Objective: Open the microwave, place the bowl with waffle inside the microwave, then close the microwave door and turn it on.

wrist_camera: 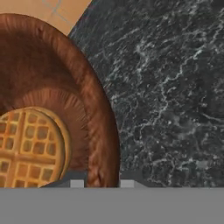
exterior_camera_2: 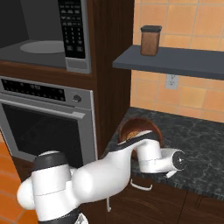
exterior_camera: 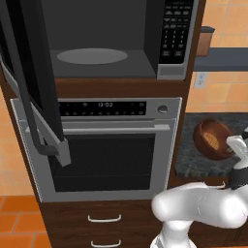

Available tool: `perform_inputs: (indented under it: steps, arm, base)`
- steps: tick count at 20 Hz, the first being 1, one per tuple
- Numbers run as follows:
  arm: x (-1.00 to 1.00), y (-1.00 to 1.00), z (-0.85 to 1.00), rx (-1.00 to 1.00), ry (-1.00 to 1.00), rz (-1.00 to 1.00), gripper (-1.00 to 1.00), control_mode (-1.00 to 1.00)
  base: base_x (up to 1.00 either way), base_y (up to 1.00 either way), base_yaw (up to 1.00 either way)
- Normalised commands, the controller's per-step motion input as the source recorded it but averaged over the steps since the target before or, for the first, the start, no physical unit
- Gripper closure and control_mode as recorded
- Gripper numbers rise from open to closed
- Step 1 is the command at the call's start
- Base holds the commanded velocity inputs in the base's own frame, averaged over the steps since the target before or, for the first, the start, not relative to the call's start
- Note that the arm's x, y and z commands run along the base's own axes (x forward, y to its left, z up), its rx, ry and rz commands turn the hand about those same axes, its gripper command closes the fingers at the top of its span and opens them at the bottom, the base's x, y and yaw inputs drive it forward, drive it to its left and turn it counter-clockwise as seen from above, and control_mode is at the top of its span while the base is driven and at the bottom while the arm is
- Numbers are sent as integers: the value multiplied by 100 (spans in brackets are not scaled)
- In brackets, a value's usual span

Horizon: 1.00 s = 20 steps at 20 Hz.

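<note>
The microwave (exterior_camera: 140, 34) stands open, its grey turntable (exterior_camera: 92, 55) bare and its keypad (exterior_camera: 175, 29) on the right. The microwave door (exterior_camera: 29, 72) is swung out to the left, with the dark bar handle (exterior_camera: 35, 128) hanging low. To the right, the bowl with waffle (exterior_camera: 213, 139) is tilted over the dark counter. My gripper (wrist_camera: 101, 183) is shut on the bowl's near rim (wrist_camera: 103, 144), one fingertip on each side, and the waffle (wrist_camera: 28, 146) lies inside. In the right base view the bowl (exterior_camera_2: 140, 127) peeks out behind my hand.
A stainless wall oven (exterior_camera: 106, 145) sits under the microwave, with drawers (exterior_camera: 104, 218) below. The dark speckled counter (exterior_camera_2: 197, 144) runs to the right. Above it a grey shelf (exterior_camera_2: 175, 61) carries a brown jar (exterior_camera_2: 150, 40). A brown cabinet wall (exterior_camera_2: 111, 65) separates microwave and counter.
</note>
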Motion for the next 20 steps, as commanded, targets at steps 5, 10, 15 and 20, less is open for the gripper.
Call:
perform_inputs:
  steps: [5, 10, 15, 20]
  arm:
    - [-100, 0, 80, 1, -4, -2, 100, -100]
    - [-98, 33, 58, 0, -6, 0, 100, -100]
    - [-61, 63, 75, 0, -15, 0, 100, -100]
    - [-36, 67, 98, -2, 15, 3, 100, -100]
  base:
    - [0, 0, 0]
    - [0, 0, 0]
    - [0, 0, 0]
    - [0, 0, 0]
